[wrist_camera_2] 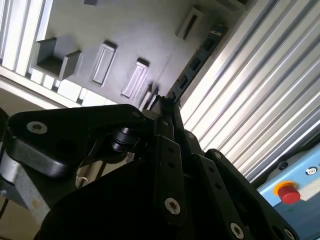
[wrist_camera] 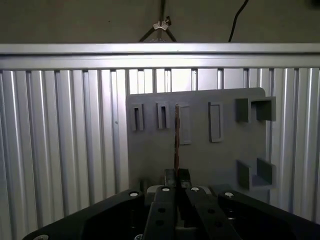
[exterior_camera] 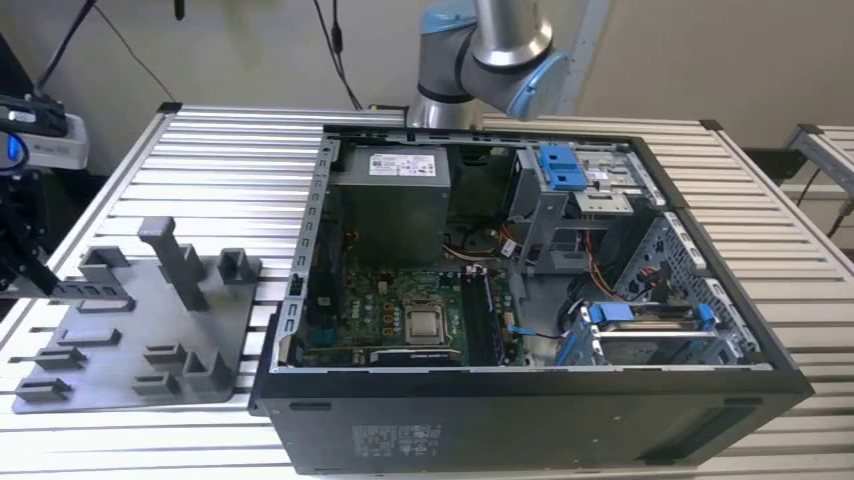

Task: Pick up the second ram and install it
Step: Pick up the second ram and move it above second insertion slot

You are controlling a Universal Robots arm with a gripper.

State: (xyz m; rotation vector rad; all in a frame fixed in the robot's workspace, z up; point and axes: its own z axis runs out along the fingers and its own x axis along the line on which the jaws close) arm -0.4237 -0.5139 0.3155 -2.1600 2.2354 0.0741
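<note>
My gripper point(exterior_camera: 19, 245) hangs at the exterior view's far left, over the left end of the grey tray point(exterior_camera: 134, 340). It is shut on the second ram point(exterior_camera: 43, 278), a thin dark stick that slants down from the fingers towards the tray's holder blocks. In the first wrist view the gripper point(wrist_camera: 176, 175) pinches the ram point(wrist_camera: 176, 135) edge-on, and the stick runs out over the tray point(wrist_camera: 210, 155). The second wrist view shows the gripper point(wrist_camera_2: 165, 106) gripping one end of the ram point(wrist_camera_2: 197, 57), which reaches along the tray's point(wrist_camera_2: 125, 30) edge.
An open computer case point(exterior_camera: 307, 250) lies on the ribbed aluminium table point(exterior_camera: 227, 150), on the exterior view's right of the tray, with its motherboard point(exterior_camera: 387, 300) exposed. The arm's base point(exterior_camera: 481, 50) stands behind the case. A red stop button point(wrist_camera_2: 286, 192) sits beyond the table.
</note>
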